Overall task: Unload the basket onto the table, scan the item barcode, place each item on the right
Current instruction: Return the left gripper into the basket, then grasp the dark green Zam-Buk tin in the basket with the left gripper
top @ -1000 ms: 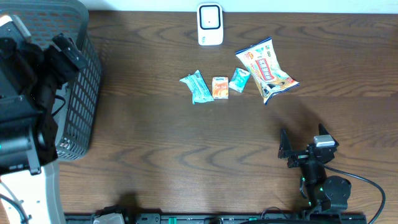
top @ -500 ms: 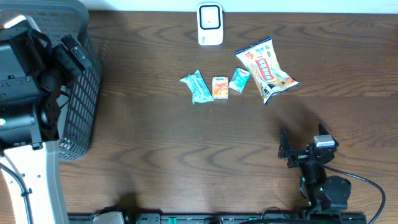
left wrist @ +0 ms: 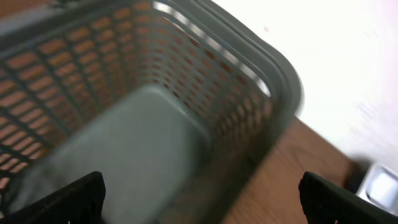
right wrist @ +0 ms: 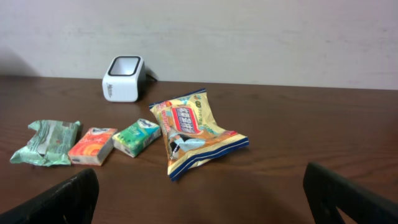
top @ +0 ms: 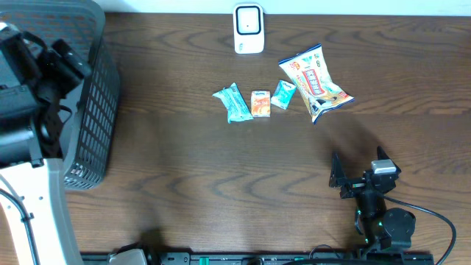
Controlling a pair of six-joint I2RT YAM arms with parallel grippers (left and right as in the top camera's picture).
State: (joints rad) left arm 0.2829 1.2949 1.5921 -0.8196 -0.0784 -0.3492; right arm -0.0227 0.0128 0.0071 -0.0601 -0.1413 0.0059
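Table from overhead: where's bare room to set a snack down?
Widest bare patch: tabletop between the basket and the right gripper, below the teal packet and chip bag. Also bare between basket and scanner. Crowded: that packet row, just below the scanner.

1 scanner (top: 249, 28), 1 basket (top: 99, 110), 1 snack bag (top: 315, 81), 3 small pkts (top: 260, 103), maybe tissues.

You have a dark wood-grain table (top: 221, 169), smooth with low sheen; a matt grey plastic mesh basket (top: 96, 110); a glossy white plastic scanner (top: 249, 29); the snack bag (top: 315, 82) is shiny crinkled film (small packets (top: 260, 103) likewise).
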